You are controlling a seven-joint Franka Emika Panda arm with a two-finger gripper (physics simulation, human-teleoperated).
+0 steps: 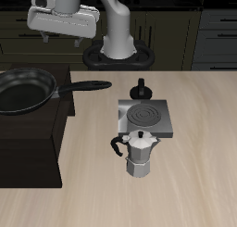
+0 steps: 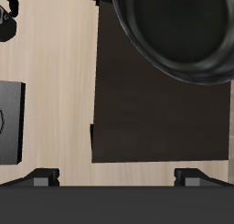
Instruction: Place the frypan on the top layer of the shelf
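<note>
The arm (image 1: 118, 22) is glossy white with rounded links on a dark round base (image 1: 118, 56); its tool (image 2: 117, 178) has black fingertips (image 2: 41, 177).

Frypan (image 1: 20, 90) sitting on the shelf (image 1: 28, 143) top, handle reaching out over the table (image 1: 176, 189), stove plate (image 1: 145, 118) lying beside the shelf, moka pot (image 1: 139, 155) standing just before the stove plate

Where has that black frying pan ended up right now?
The frypan sits on the flat top of the dark shelf, its handle pointing toward the stove plate and moka pot; the gripper hangs higher up behind it.
</note>
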